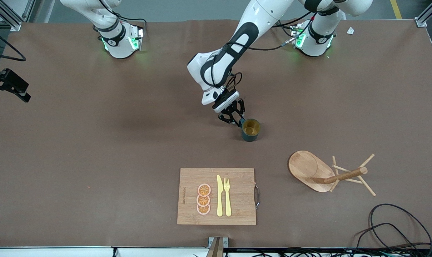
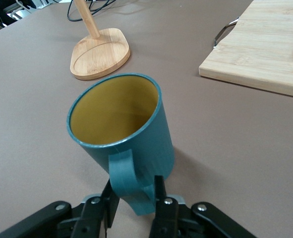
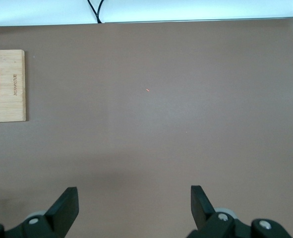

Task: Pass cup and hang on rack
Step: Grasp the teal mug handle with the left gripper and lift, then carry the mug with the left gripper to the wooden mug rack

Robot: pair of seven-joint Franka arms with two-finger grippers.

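Left end effector [image 2: 132, 206] grasping the cup [image 1: 251, 130] by its handle.
From the cutting board [image 1: 237, 214] on the desk [image 1: 94, 142]: rack [image 1: 308, 167] at 2 o'clock, cup at 12; right end effector [image 3: 134, 203] waits, released.

Front view: high camera facing the robots, whole table [image 1: 94, 142] covered, bases along the top. Left wrist view: low, close on the cup [image 2: 121, 134], facing the rack [image 2: 99, 52] and cutting board [image 2: 265, 49]. Right wrist view: higher, looking down (board shared by all three).
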